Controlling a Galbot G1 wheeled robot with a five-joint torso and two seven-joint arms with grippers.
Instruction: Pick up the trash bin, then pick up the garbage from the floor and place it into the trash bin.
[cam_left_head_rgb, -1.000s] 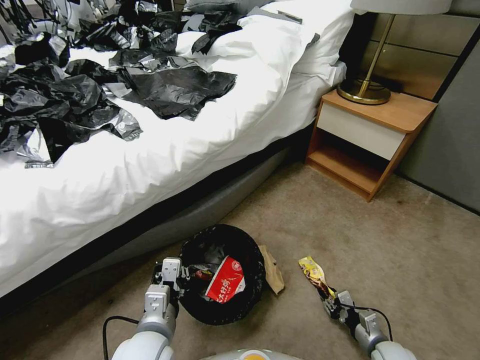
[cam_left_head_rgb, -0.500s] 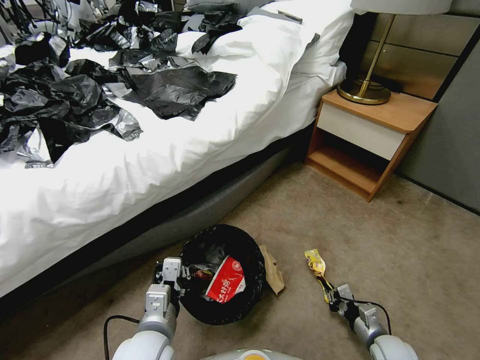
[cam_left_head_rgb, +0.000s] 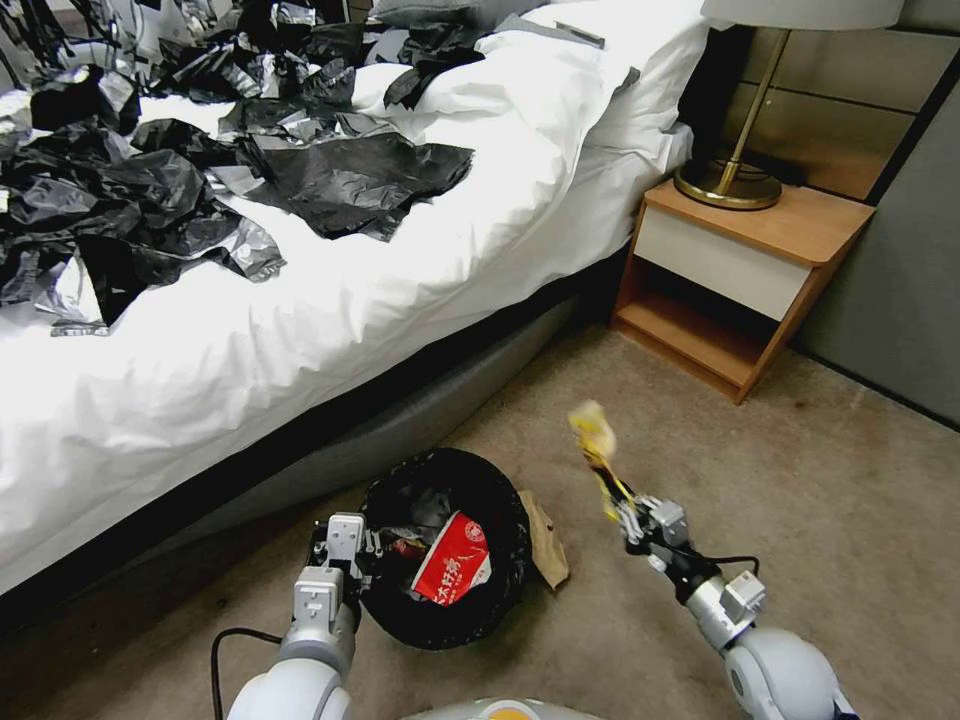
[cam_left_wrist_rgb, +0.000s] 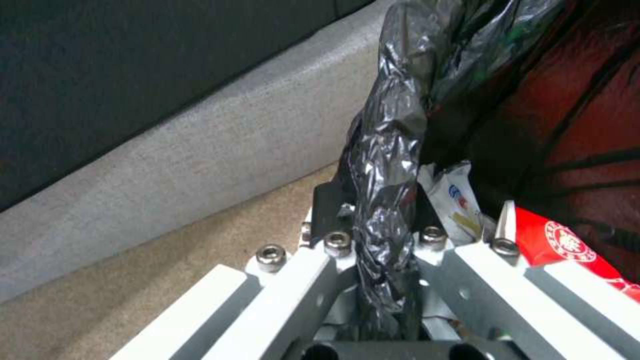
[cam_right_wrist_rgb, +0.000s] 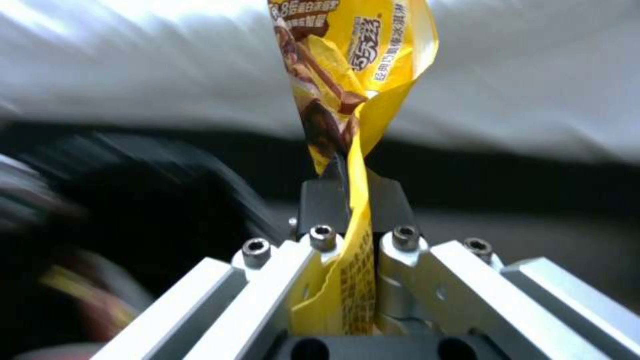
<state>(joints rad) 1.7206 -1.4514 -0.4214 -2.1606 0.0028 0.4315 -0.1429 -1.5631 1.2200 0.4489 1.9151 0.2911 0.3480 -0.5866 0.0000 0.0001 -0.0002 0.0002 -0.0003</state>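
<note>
left hand (cam_left_head_rgb: 352, 556) clamps the bin (cam_left_head_rgb: 445, 548) rim, red wrapper (cam_left_head_rgb: 452, 572) already inside; right hand (cam_left_head_rgb: 622, 512) pinches the yellow wrapper (cam_left_head_rgb: 592, 432) aloft beside it, brown bag (cam_left_head_rgb: 545, 540) seemingly still on the floor.

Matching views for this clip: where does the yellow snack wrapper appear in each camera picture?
Head view: yellow snack wrapper raised off the carpet, pinched by the right gripper, right of the trash bin.
Left wrist view: not in it.
Right wrist view: wrapper standing up from the closed fingers.
Shared landmark: the white bedding.
</note>
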